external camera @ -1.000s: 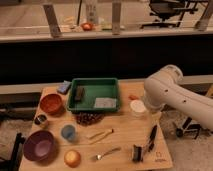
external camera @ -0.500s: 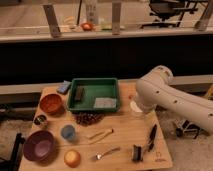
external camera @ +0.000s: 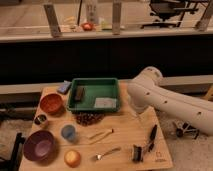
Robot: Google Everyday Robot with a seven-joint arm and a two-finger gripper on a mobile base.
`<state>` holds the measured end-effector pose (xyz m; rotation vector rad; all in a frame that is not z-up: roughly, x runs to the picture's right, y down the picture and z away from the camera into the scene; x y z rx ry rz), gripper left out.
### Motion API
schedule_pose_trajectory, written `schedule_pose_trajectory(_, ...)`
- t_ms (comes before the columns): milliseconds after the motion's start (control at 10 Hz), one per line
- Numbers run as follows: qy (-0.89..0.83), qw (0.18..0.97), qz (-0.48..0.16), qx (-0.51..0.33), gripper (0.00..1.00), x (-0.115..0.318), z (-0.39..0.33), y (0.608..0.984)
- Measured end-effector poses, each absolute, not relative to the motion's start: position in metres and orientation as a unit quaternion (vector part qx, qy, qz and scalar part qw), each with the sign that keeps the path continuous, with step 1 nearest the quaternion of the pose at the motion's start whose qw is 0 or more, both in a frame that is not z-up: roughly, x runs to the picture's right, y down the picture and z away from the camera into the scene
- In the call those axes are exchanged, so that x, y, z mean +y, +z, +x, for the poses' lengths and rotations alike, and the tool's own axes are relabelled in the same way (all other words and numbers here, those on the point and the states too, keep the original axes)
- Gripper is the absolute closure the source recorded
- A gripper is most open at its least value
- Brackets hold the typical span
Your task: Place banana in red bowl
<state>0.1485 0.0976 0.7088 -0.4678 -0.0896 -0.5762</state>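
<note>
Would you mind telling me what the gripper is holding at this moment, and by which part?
It cannot be told: the gripper is hidden behind the white arm beside the green tray. The banana lies free on the table.

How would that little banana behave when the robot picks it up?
Probably light: the banana is slim. Being curved and lying flat, it would likely pivot rather than roll. The tool is out of view; only the white arm shows, right of the green tray.
</note>
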Motion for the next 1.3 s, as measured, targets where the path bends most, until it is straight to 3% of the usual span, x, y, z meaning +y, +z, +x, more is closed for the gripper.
schedule_pose_trajectory(1300, -0.407, 0.883, -0.218, -0.088, 0.2, 0.112, 0.105, 0.731)
